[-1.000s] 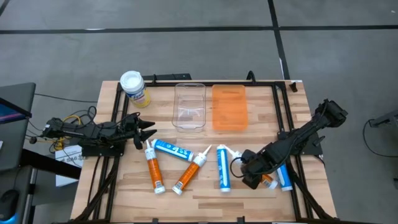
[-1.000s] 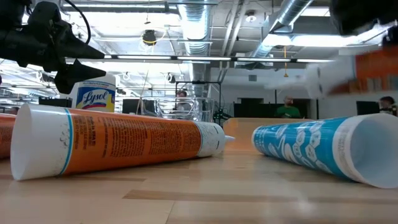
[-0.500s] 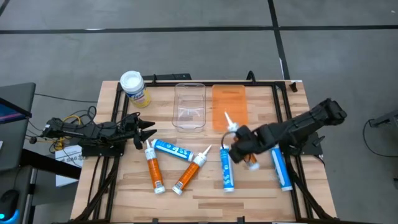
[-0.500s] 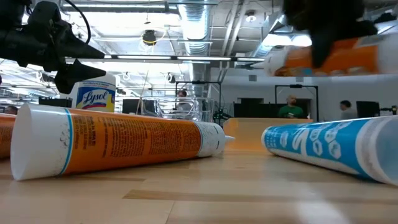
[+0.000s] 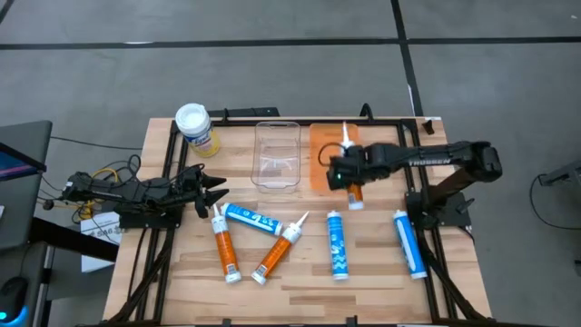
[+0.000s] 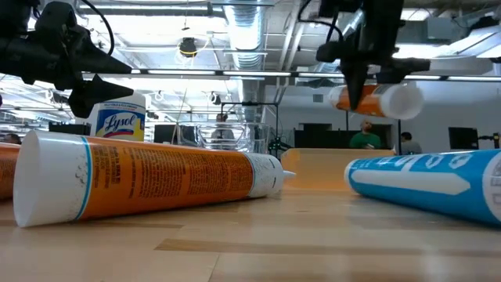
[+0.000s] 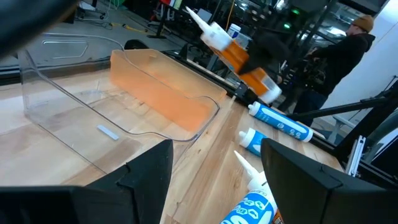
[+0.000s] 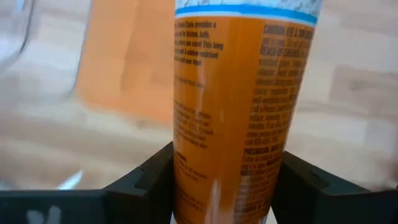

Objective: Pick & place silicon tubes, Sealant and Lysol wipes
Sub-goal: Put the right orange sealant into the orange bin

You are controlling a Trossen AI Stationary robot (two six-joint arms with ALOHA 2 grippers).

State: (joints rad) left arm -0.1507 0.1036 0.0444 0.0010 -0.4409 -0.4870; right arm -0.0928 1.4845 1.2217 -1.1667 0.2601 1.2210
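Note:
My right gripper [image 5: 345,173] hangs over the orange bin [image 5: 329,145], shut on an orange tube [image 5: 350,186]. The tube's nozzle [image 5: 345,133] points to the table's far edge. My left gripper [image 5: 214,191] waits open at the left edge, level, with nothing between its fingers [image 7: 149,171]. The Lysol wipes canister [image 5: 195,127] stands upright at the far left corner. Two orange tubes [image 5: 223,243] [image 5: 277,252] and three blue tubes [image 5: 252,218] [image 5: 336,245] [image 5: 408,243] lie on their sides on the near half of the table. My right gripper pinches the orange tube's body [image 8: 230,143] between its two fingers [image 8: 149,180], about midway along the tube. The fingers come steeply from above and lie across the tube. The tube is lifted clear and about level [image 6: 376,98], over the orange bin.
A clear plastic bin [image 5: 277,154] stands left of the orange bin. The black frame rails [image 5: 418,173] run along the table's left and right sides. People stand in the room beyond the table [image 7: 351,46]. Bare wood shows along the near edge [image 5: 300,282].
My right gripper has carried the orange tube from the table's near right toward the far edge and left, a little upward, and now hangs over the orange bin. The wrist has rolled, so the nozzle now points to the far edge. The middle blue tube has rolled slightly.

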